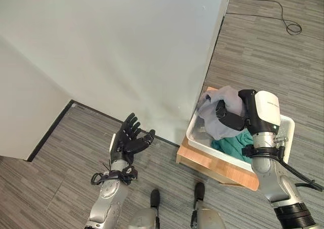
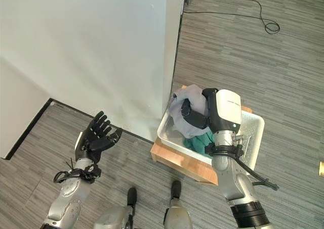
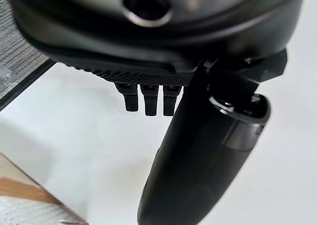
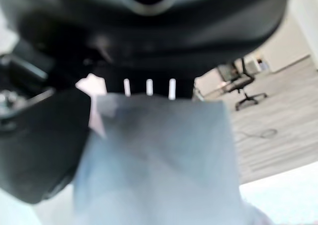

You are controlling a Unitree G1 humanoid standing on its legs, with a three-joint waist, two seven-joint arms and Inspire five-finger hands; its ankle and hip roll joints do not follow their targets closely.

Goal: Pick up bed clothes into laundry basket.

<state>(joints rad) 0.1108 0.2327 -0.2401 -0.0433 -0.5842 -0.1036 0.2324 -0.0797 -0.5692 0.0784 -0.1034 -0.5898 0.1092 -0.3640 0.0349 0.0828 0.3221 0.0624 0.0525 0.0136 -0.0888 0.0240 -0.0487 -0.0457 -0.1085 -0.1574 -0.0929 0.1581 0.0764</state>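
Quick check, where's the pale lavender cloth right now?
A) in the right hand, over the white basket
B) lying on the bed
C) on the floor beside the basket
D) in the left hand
A: the right hand has its fingers curled on the pale cloth, bunched above the white basket, which already holds a green cloth; the left hand is open and holds nothing.

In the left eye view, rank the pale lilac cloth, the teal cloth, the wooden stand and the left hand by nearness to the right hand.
1. Pale lilac cloth, gripped by the right hand.
2. Teal cloth, in the basket beneath.
3. Wooden stand, under the basket.
4. Left hand, far across the floor.
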